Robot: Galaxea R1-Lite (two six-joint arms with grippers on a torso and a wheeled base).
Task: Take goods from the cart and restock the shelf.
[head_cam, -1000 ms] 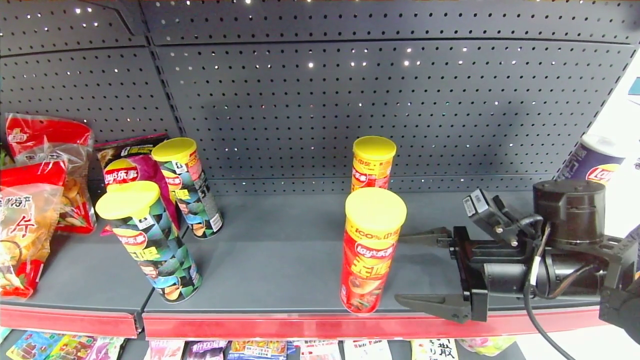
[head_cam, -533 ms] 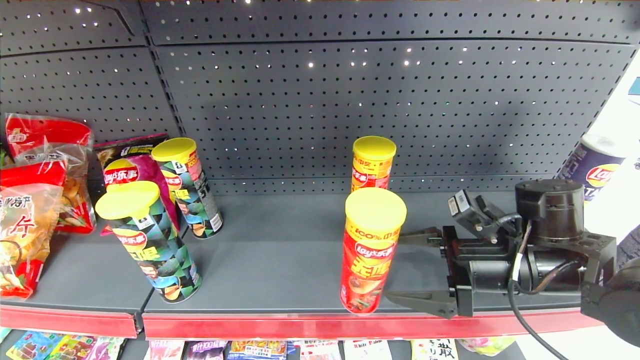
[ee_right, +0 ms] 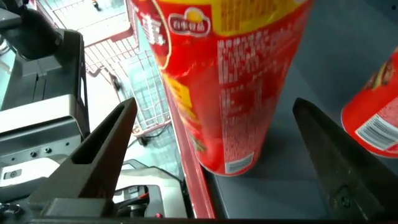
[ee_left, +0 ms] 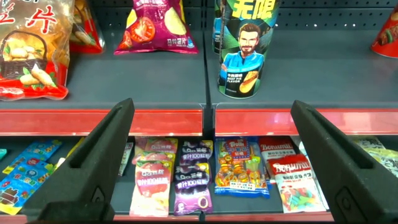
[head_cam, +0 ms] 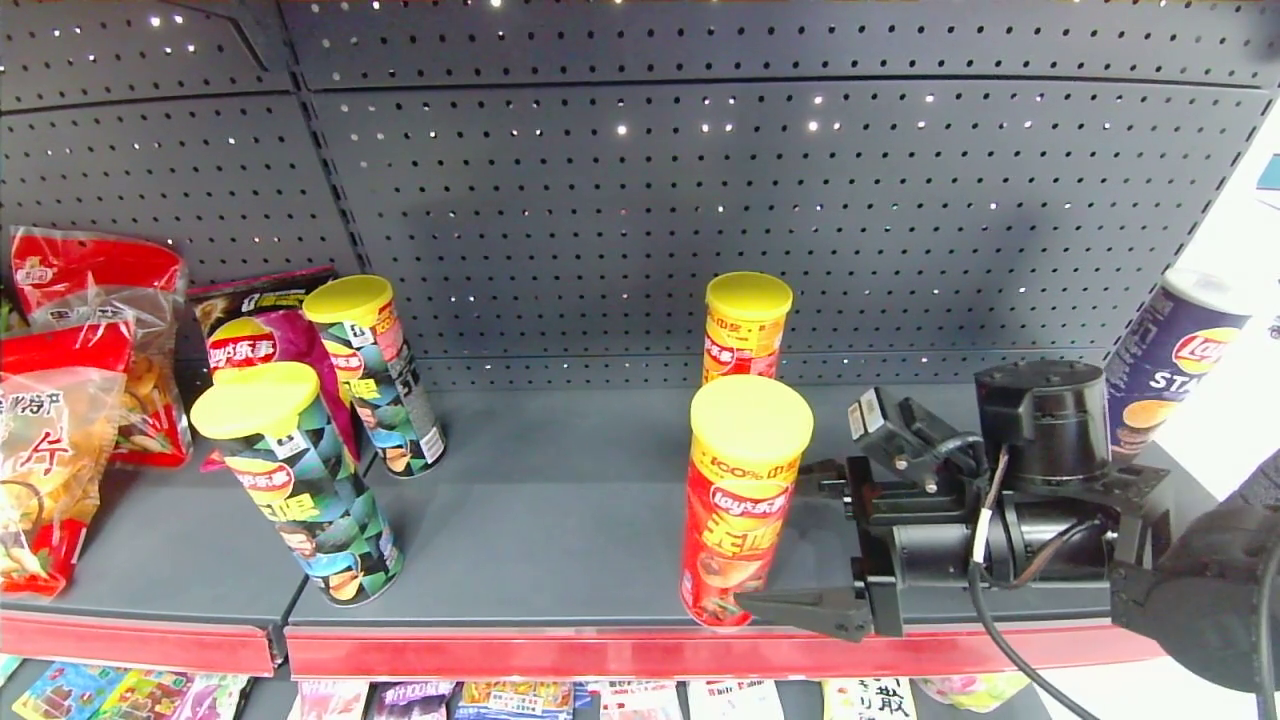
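Between the wide-open jaws of the right pincer (head_cam: 780, 540) a red can (head_cam: 738, 500) is found upright on the shelf (head_cam: 560, 520); the approach is judged still under way; closing on the can is next.

We list a matt metal shelf (head_cam: 560, 520), a glossy red canister (head_cam: 735, 530) with a smooth plastic lid (head_cam: 751, 420), and shiny crinkled bags (head_cam: 50, 440).

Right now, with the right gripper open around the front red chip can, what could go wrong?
1. The front red chip can stands at the shelf's red front edge; a bump from the right gripper could tip it off.
2. The rear red chip can stands just behind it; a push backward could knock that one over.
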